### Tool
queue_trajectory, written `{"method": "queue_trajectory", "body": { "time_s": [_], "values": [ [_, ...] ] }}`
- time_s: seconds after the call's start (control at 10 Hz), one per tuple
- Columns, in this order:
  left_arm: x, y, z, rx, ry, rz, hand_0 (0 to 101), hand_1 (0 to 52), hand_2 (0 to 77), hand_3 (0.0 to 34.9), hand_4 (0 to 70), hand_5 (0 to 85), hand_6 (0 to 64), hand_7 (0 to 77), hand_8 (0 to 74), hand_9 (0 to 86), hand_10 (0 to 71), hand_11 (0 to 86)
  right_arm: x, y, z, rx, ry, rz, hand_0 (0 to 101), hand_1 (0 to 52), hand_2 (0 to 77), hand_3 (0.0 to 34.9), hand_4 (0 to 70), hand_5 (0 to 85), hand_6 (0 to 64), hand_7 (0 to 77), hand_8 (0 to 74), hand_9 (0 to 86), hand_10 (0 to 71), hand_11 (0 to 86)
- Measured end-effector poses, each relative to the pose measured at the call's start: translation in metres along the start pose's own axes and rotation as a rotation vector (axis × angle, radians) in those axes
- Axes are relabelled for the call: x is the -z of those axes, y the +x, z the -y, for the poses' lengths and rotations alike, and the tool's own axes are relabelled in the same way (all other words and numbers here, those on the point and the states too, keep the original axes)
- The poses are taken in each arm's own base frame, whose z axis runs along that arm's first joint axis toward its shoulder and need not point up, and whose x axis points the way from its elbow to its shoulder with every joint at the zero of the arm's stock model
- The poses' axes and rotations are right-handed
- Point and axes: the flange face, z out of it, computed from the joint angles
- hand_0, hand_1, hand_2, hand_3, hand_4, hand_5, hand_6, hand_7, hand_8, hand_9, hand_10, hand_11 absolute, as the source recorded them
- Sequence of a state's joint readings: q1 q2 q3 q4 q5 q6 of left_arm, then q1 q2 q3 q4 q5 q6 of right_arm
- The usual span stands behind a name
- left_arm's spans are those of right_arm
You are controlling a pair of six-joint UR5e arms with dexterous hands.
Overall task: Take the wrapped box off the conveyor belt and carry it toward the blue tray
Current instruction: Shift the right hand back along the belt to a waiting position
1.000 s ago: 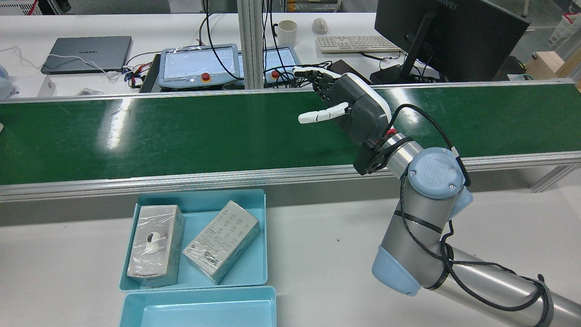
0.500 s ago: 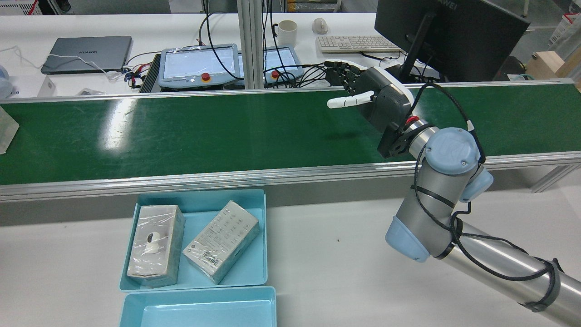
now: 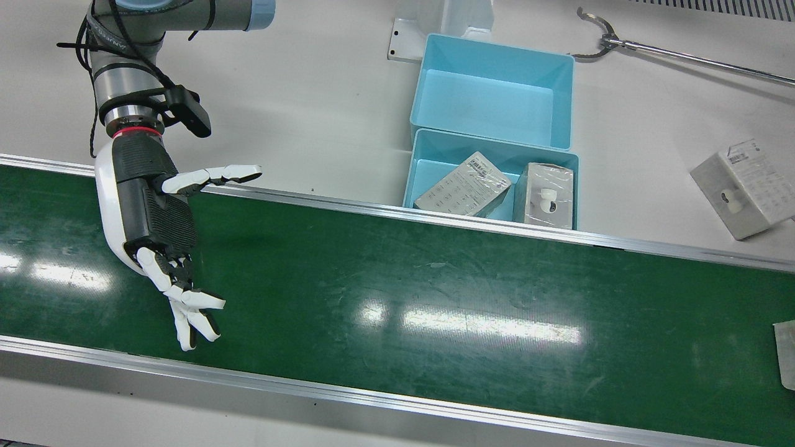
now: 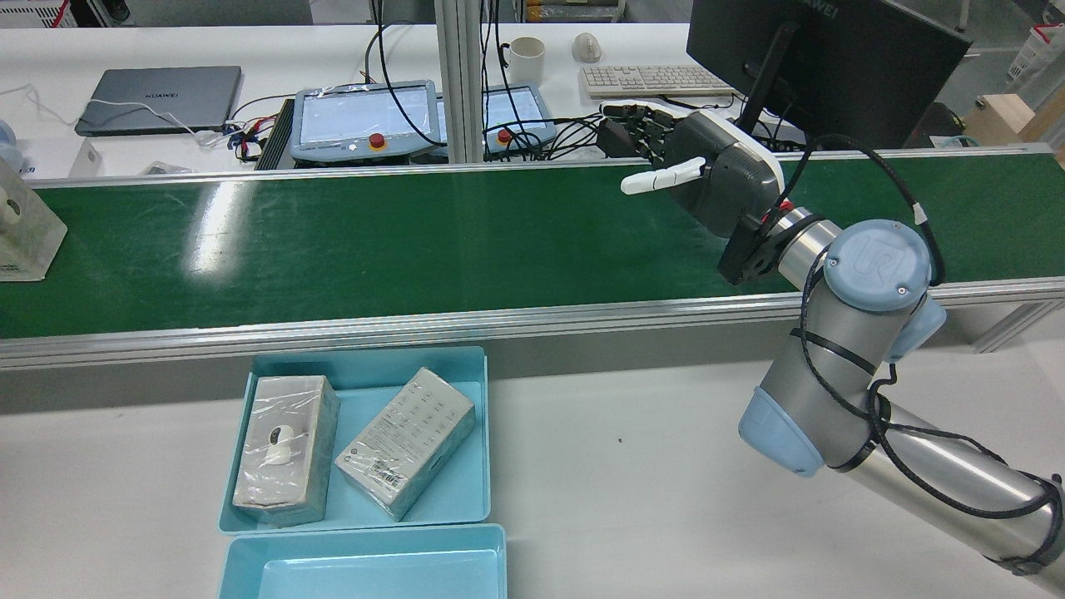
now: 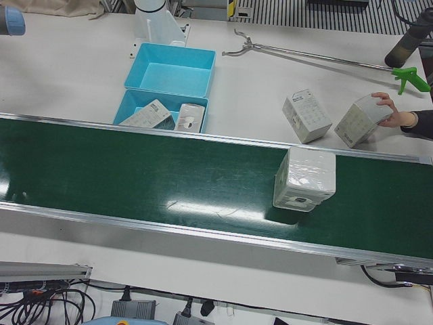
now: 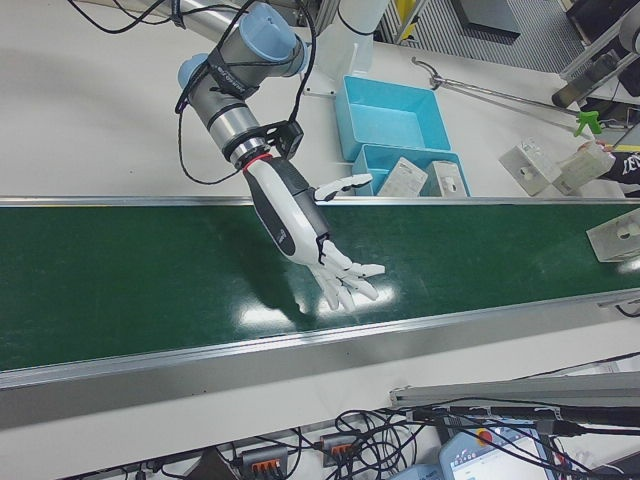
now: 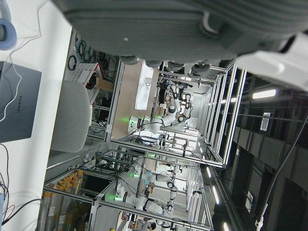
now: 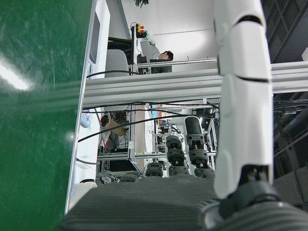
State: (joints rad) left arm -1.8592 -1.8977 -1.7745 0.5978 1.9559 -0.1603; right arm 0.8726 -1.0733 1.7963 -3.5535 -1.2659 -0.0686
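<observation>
A wrapped box (image 4: 23, 226) stands at the far left end of the green conveyor belt (image 4: 399, 249) in the rear view. It also shows in the left-front view (image 5: 304, 179) and at the right-front view's edge (image 6: 616, 235). My right hand (image 4: 707, 170) hovers open over the belt's right part, far from the box, fingers spread and holding nothing (image 3: 152, 217) (image 6: 300, 225). The blue tray (image 4: 366, 364) sits on the table by the belt's near rail, with two wrapped boxes (image 4: 284, 449) (image 4: 406, 453) inside. Only a grey palm of my left hand (image 7: 159, 29) shows.
A second blue tray (image 4: 366, 541) adjoins the first. Two more boxes (image 5: 306, 115) (image 5: 362, 120) lie on the table beyond the belt's left end, one held by a person's hand (image 5: 398, 118). A long reacher tool (image 3: 652, 49) lies nearby. Pendants and a monitor (image 4: 815, 58) stand behind the belt.
My right hand has moved to the right along the belt and toward its far rail. A wrapped box has come into view at the belt's left end.
</observation>
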Motion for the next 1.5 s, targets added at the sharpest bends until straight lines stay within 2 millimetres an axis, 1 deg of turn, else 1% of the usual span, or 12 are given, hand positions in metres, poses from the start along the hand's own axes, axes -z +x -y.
{"method": "queue_trajectory", "body": {
  "time_s": [0.1,0.2,0.3,0.5,0.6,0.7,0.8,0.9,1.2,1.3,1.4,1.5],
  "values": [
    [0.0,0.0,0.0,0.0,0.0,0.0,0,0.0,0.5,0.0,0.0,1.1,0.5,0.5,0.5,0.0,0.5,0.5,0.001,0.001,0.002,0.002,0.004,-0.003,49,15.3,10.4,0.0,13.6,22.9,4.4,6.5,1.1,4.9,0.0,0.5],
    [0.0,0.0,0.0,0.0,0.0,0.0,0,0.0,0.5,0.0,0.0,1.1,0.5,0.5,0.5,0.5,0.5,0.5,0.0,0.005,0.006,0.008,0.012,-0.007,49,14.7,10.4,0.0,14.2,22.9,4.4,6.5,2.7,4.9,0.0,0.5],
    [0.0,0.0,0.0,0.0,0.0,0.0,0,0.0,1.1,0.0,0.0,1.1,0.5,0.5,0.5,0.5,0.5,0.5,-0.006,0.013,0.009,0.016,0.02,-0.003,49,14.7,10.4,0.0,15.8,24.0,6.0,6.5,2.7,4.9,0.0,0.5],
    [0.0,0.0,0.0,0.0,0.0,0.0,0,0.0,1.1,0.0,0.0,1.1,0.5,0.5,0.5,0.0,0.5,0.5,-0.021,0.023,0.011,0.022,0.031,0.012,49,14.7,10.4,0.0,15.3,24.0,6.0,6.5,2.2,4.9,0.0,0.5],
    [0.0,0.0,0.0,0.0,0.0,0.0,0,0.0,1.1,0.0,0.0,1.1,0.5,0.5,0.5,0.0,0.5,0.5,-0.024,0.025,0.011,0.021,0.033,0.016,49,14.7,10.4,0.0,15.3,24.0,6.0,6.5,2.2,4.9,0.0,0.5],
    [0.0,0.0,0.0,0.0,0.0,0.0,0,0.0,1.1,0.0,0.0,1.1,0.5,0.5,0.5,0.0,0.5,0.5,-0.025,0.025,0.01,0.019,0.033,0.02,49,14.7,10.4,0.0,12.5,21.8,3.3,6.5,2.2,4.9,0.0,0.5],
    [0.0,0.0,0.0,0.0,0.0,0.0,0,0.0,1.1,0.0,0.0,1.1,0.5,0.5,0.5,0.0,0.5,0.5,-0.026,0.025,0.009,0.017,0.031,0.021,49,14.7,10.4,0.0,13.6,21.8,5.5,6.5,2.7,4.9,0.0,0.5],
    [0.0,0.0,0.0,0.0,0.0,0.0,0,0.0,1.1,0.0,0.0,1.1,0.5,0.5,0.5,0.0,0.5,0.5,-0.027,0.025,0.008,0.017,0.029,0.021,49,15.3,10.4,0.0,14.2,21.8,5.5,6.5,2.7,4.9,0.0,0.5],
    [0.0,0.0,0.0,0.0,0.0,0.0,0,0.0,0.5,0.0,0.0,1.1,0.5,0.5,0.5,0.0,0.0,0.5,-0.032,0.031,0.002,0.022,0.022,0.017,49,14.7,12.0,0.0,14.2,22.4,5.5,6.5,2.7,4.9,0.0,0.5],
    [0.0,0.0,0.0,0.0,0.0,0.0,0,0.0,0.5,0.0,0.0,1.1,0.5,0.5,0.5,0.5,0.5,0.5,-0.033,0.035,-0.001,0.019,0.017,0.013,49,14.7,9.3,0.0,14.2,22.4,5.5,6.5,2.2,4.9,0.0,1.1],
    [0.0,0.0,0.0,0.0,0.0,0.0,0,0.0,1.1,0.0,0.0,1.1,0.5,0.5,0.5,0.5,0.5,0.5,-0.035,0.041,-0.004,0.012,0.008,0.007,48,12.5,4.9,0.0,10.9,20.7,4.9,6.5,2.7,5.4,0.0,1.1],
    [0.0,0.0,0.0,0.0,0.0,0.0,0,0.0,1.1,0.0,0.0,1.1,0.5,0.5,0.5,0.5,0.5,0.5,-0.036,0.045,-0.006,0.007,-0.001,0.002,48,12.5,4.9,0.0,10.9,20.7,4.9,6.5,2.7,5.4,0.0,1.1]
  ]
}}
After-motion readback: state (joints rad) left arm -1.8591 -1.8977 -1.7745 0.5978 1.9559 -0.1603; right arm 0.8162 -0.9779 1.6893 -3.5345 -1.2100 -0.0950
